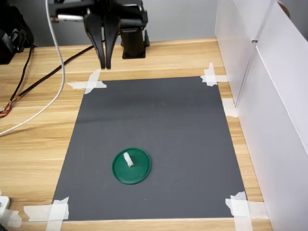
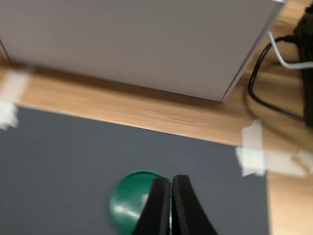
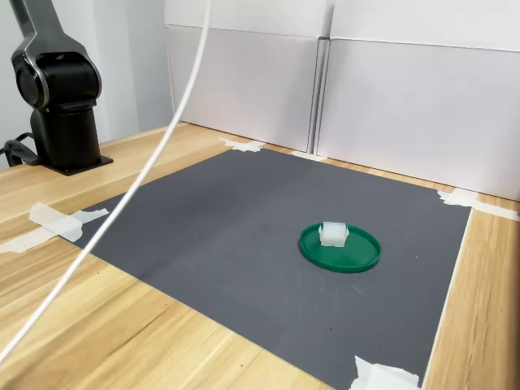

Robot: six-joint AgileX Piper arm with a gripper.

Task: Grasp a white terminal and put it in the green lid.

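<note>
White terminal (image 1: pixel 128 160) lies inside green lid (image 1: pixel 132 166); fingers (image 1: pixel 105 41) closed.

mat (image 1: pixel 159 120) open | white panels (image 1: pixel 269 96) wall first exterior view's right

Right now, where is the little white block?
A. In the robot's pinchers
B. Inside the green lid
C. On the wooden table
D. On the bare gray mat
B. In both exterior views the white terminal sits inside the green lid, while the gripper is shut and empty, far from it.
</note>
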